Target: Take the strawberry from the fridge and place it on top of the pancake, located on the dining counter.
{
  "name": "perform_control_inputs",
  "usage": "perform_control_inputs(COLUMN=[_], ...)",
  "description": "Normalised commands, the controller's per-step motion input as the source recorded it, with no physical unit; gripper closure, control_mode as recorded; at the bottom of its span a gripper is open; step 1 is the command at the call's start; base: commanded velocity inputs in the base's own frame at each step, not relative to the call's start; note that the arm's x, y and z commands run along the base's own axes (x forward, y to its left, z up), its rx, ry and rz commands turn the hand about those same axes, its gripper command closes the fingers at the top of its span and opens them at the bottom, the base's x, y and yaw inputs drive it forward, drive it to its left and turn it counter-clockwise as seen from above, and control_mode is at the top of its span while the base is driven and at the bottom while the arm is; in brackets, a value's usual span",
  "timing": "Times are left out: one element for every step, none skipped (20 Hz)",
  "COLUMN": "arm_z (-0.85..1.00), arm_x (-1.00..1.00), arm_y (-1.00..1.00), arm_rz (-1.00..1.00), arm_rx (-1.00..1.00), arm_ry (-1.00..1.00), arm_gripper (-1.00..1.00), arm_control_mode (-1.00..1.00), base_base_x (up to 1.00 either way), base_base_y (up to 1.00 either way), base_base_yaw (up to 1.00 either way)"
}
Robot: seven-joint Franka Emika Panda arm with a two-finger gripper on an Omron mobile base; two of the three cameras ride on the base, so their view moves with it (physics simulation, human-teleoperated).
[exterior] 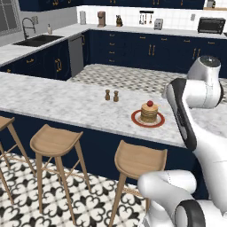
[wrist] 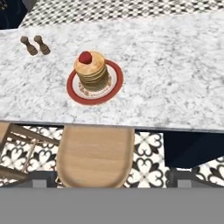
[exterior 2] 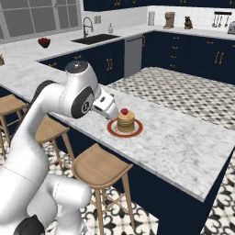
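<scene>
Arm is seen folded at lower right of the left base view, elbow raised over the dining counter [exterior: 66, 104] edge. Gripper [wrist: 112, 178] jaws are spread wide, nothing held, above a wooden stool [wrist: 95, 154]. Beyond, mid-frame, the strawberry [wrist: 85, 57] sits atop the pancake [wrist: 91, 71] on its red-rimmed plate [wrist: 114, 85]. Two brown shakers [wrist: 36, 45] stand at upper left, close together.

We find the dining counter [wrist: 175, 65] bare marble on most sides of the plate [wrist: 114, 87], with open approach from above. The pancake [wrist: 92, 74] and the strawberry [wrist: 85, 57] on it stand in the plate's middle. Two shakers [wrist: 36, 45] stand close together. A stool [wrist: 94, 153] sits below the counter edge by the plate.
</scene>
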Motion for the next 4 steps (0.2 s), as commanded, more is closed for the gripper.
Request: perform_control_inputs(arm_z=[0.00, 0.00, 0.18, 0.29], arm_x=[-0.69, -0.64, -0.64, -0.74], arm_y=[0.00, 0.04, 0.00, 0.00], arm_rz=[0.00, 0.00, 0.00, 0.00], arm_rx=[0.00, -0.02, -0.03, -0.01], arm_ry=[-0.09, -0.06, -0.09, -0.15], arm_gripper=[-1.00, -1.00, -1.00, -1.00], arm_control_mode=[-1.00, -1.00, -1.00, -1.00], base_base_x=[0.00, 0.00, 0.00, 0.00], base_base_y=[0.00, 0.00, 0.00, 0.00], base_base_yaw=[0.00, 0.00, 0.00, 0.00])
